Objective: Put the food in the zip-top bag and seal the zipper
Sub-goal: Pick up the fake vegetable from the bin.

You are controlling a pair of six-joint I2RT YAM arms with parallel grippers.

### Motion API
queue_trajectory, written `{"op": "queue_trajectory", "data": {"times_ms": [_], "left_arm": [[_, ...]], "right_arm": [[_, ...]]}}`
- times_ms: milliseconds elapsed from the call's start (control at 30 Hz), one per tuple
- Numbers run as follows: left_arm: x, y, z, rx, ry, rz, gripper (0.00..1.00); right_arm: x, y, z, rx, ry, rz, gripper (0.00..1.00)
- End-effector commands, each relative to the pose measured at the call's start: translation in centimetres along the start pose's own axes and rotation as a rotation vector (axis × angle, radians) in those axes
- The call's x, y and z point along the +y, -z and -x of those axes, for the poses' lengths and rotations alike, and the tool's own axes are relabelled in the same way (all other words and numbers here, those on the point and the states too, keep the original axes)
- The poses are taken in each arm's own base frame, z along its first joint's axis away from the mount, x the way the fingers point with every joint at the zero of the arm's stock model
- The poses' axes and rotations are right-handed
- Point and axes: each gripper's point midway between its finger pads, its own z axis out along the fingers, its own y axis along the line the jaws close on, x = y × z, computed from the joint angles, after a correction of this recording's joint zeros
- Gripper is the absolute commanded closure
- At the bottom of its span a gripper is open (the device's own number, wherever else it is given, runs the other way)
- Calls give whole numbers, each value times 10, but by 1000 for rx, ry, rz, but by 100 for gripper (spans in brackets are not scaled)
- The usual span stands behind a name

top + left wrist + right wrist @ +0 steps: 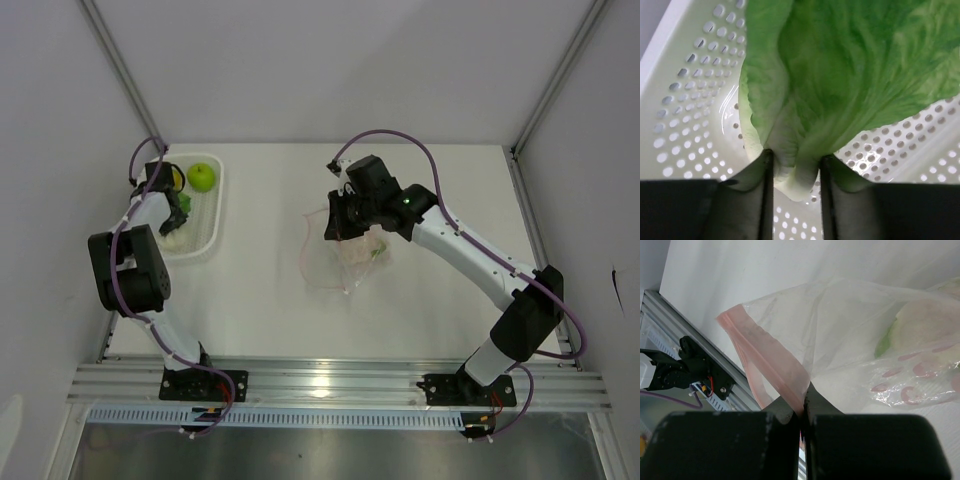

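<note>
- White table (270,300), white walls on three sides, metal rail (340,380) along the near edge.
- Left pincer (794,162) is down inside the white perforated basket (685,125). Its fingers press on both sides of the pale base of the cabbage (850,75), pinching it. Green leaves fan out ahead of the fingertips.
- Green apple (202,177) is in the same basket, just beyond the left pincer and not touching it.
- Right pincer (804,407) is pressed together on the mouth edge of the zip-top bag (850,325), gripping at the pink zipper (762,357). The mouth gapes.
- Whitish-green cauliflower-like piece (925,325) sits inside the bag, ahead and right of the right pincer's fingertips.
- Bag is well apart from the basket.
</note>
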Motion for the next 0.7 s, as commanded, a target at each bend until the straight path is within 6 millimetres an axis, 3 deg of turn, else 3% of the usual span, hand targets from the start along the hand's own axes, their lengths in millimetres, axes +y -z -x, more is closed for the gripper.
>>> {"op": "queue_trajectory", "data": {"times_ms": [0, 133, 300, 433, 467, 533, 567, 667], "left_arm": [[1, 0, 9, -19, 9, -19, 77], [-1, 7, 11, -29, 30, -49, 99], [-6, 27, 16, -53, 67, -109, 100], [-7, 55, 23, -101, 97, -179, 100], [-6, 71, 32, -144, 114, -210, 99], [-5, 85, 32, -162, 124, -241, 99], [-9, 105, 41, -204, 136, -301, 99], [-13, 128, 38, -233, 141, -386, 99]], "right_arm": [[12, 14, 14, -62, 3, 39, 100], [12, 14, 14, -61, -1, 32, 100], [9, 14, 15, -63, -13, 13, 100], [5, 11, 16, -59, -25, -7, 100], [5, 11, 18, -66, -24, -14, 100], [2, 8, 18, -61, -30, -26, 100], [0, 8, 20, -62, -34, -35, 100], [-5, 4, 20, -51, -41, -59, 100]]}}
